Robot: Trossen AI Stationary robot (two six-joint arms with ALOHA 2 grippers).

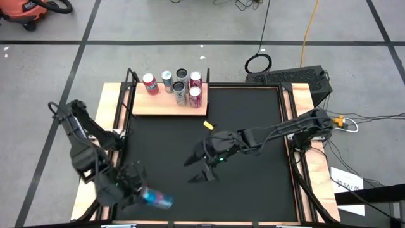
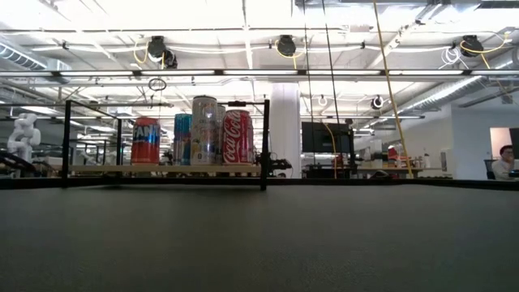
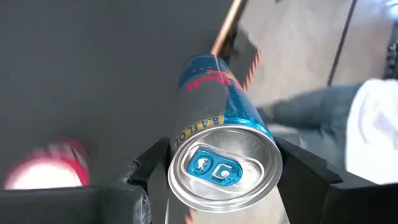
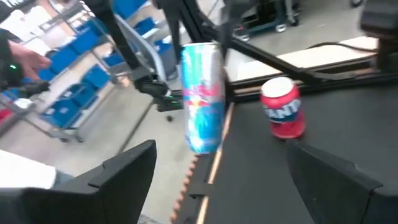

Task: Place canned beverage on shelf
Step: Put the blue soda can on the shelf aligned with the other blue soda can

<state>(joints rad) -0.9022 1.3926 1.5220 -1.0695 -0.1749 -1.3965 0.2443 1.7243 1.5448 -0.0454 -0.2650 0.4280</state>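
Can: I see the blue-and-silver canned beverage (image 1: pixel 156 199) at the near left table corner, off the mat, lying sideways.
Left gripper (image 1: pixel 130 190): my fingers (image 3: pixel 148 163) pinch the can on both sides near its top.
Right gripper (image 1: pixel 197 168): fingers spread wide over mid-table, nothing between them.
Shelf (image 1: pixel 166 104): far left, carrying six upright cans (image 1: pixel 177 87).

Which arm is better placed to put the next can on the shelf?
Left. The left gripper is shut on the blue can at the table's near-left corner. The right gripper hangs open and empty mid-table, though nearer the shelf.
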